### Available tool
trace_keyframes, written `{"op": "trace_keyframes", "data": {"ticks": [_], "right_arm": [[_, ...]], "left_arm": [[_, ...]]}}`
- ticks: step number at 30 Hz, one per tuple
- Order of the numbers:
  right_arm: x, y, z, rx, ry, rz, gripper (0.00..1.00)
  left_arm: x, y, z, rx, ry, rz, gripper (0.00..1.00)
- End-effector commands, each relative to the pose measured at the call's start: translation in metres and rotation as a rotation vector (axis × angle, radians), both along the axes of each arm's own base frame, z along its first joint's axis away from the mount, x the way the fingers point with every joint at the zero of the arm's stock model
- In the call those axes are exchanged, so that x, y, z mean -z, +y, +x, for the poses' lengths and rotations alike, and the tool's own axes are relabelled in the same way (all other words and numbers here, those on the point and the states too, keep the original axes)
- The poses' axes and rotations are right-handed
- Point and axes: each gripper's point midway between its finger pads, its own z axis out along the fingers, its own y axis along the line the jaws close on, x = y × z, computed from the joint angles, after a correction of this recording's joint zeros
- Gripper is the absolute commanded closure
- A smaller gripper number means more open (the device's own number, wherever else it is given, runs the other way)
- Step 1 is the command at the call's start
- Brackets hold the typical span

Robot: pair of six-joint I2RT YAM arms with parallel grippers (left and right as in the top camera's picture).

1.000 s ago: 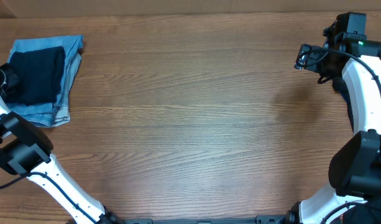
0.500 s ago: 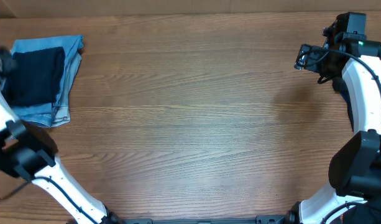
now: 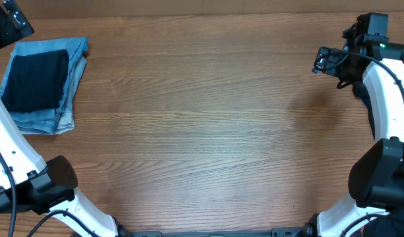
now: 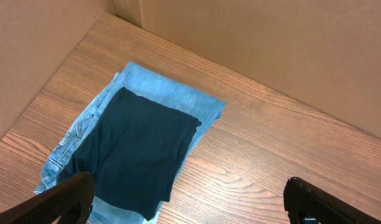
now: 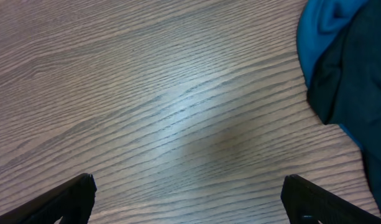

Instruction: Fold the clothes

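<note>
Two garments lie stacked at the worktop's (image 3: pixel 202 131) far left: the clothes (image 3: pixel 35 80), folded, atop light blue denim (image 3: pixel 76 59). We see the left jaws spread, held clear of them; the right jaws, far right, likewise spread.
</note>
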Motion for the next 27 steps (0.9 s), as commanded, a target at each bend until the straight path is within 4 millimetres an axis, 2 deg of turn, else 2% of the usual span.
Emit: {"op": "trace_keyframes", "data": {"ticks": [1,24,27], "right_arm": [[0.0,-0.003,0.001,0.014,-0.004,-0.006,0.0],[0.002,-0.001,0.001,0.01,0.0,-0.005,0.0],[-0.011,-0.001,0.0,0.01,-0.029,-0.011,0.0]], "left_arm": [[-0.003,-0.003,0.0,0.003,-0.012,-0.011,0.0],[-0.003,-0.003,0.0,0.003,-0.012,-0.011,0.0],[-0.003,-0.003,0.0,0.003,-0.012,-0.011,0.0]]}}
